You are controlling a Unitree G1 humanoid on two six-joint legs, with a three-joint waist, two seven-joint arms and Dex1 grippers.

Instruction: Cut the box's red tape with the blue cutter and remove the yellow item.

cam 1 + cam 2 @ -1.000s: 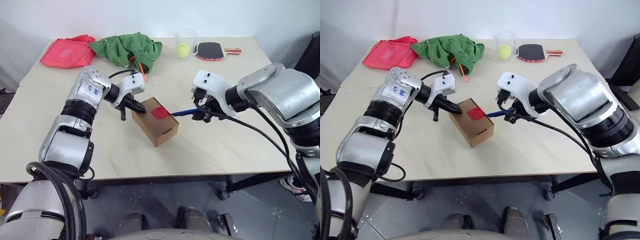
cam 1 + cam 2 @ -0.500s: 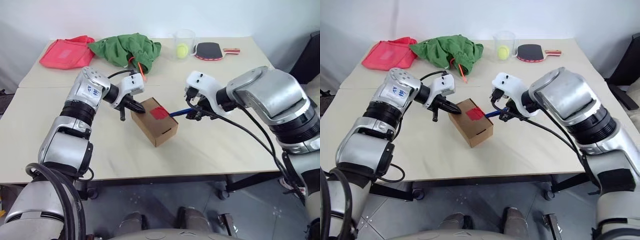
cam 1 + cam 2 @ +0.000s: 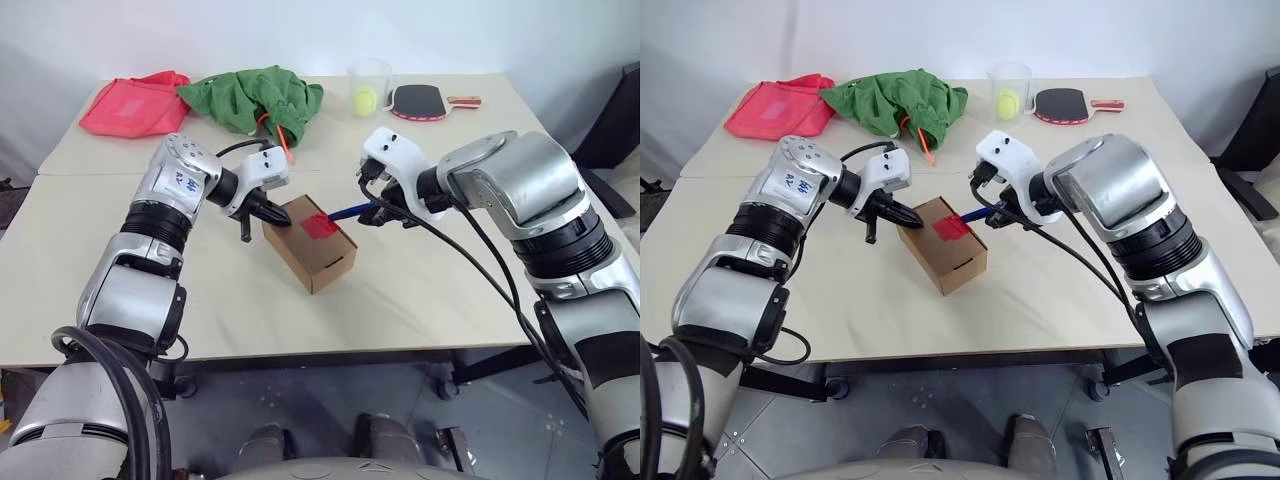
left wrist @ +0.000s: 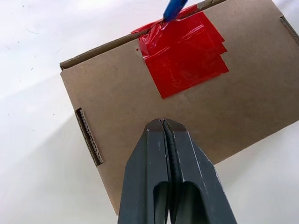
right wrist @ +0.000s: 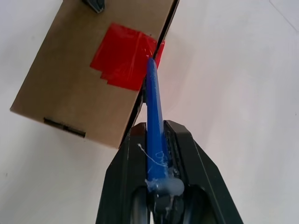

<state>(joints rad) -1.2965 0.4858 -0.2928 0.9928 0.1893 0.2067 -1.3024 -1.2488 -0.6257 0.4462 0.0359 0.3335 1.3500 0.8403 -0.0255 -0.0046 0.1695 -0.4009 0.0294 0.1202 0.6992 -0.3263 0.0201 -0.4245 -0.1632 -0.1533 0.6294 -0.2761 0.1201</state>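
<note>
Gripping the blue cutter (image 5: 154, 121), the right pincer (image 5: 156, 140) sets its tip on the red tape (image 5: 124, 56); the left pincer (image 4: 166, 135), closed, presses the box (image 4: 140, 107).

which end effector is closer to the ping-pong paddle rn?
Right. The right end effector holds the blue cutter nearer the paddle; the left end effector presses the box farther away.

Table (image 3: 420, 300) bears box (image 3: 315, 255), cloths, cup, paddle

Left gripper nearer red tape (image 3: 951, 227).
</note>
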